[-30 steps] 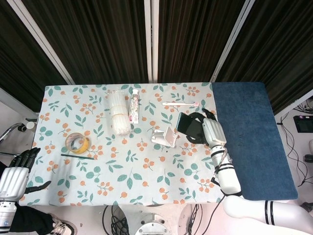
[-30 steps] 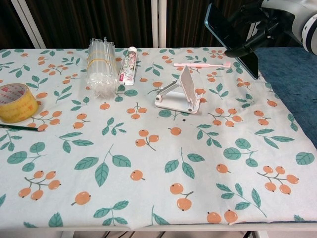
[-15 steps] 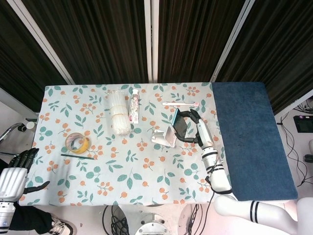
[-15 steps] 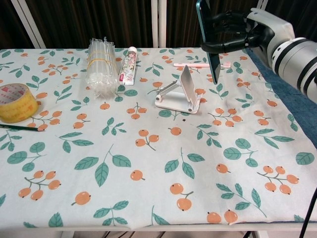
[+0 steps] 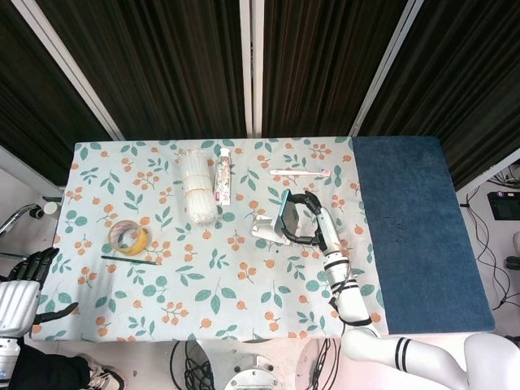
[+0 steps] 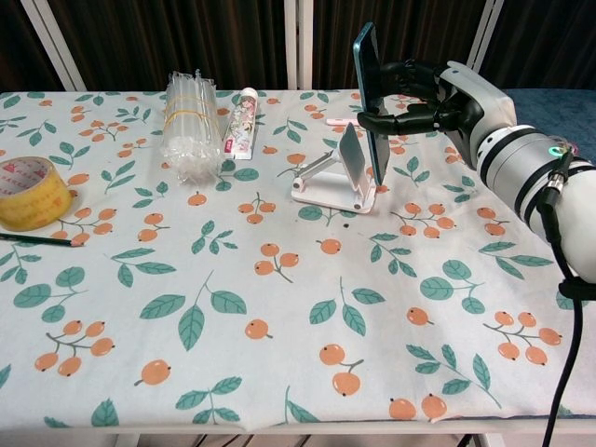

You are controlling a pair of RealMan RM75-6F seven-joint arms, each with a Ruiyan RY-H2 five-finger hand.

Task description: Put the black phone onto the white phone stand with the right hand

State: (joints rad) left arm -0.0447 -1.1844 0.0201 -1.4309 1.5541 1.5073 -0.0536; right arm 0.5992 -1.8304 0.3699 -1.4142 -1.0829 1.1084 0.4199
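The right hand (image 6: 438, 98) is clamped on the black phone (image 6: 371, 98), fingers wrapped round its edges, holding it upright on its long axis with the bottom edge pointing down at the surface (image 6: 279, 307). From the hand outward, the phone sits just on the hand's left, and just beyond it stands the white phone stand (image 6: 335, 177), its tilted back plate facing the phone. In the chest view the phone's lower end overlaps the plate; I cannot tell whether they touch. In the head view the phone (image 5: 284, 213) hangs right beside the stand (image 5: 268, 227). My judgement is that the move left is a short drop and lean leftward onto the stand's ledge. The left hand (image 5: 20, 288), fingers apart and empty, hangs well apart off the surface's near left corner.
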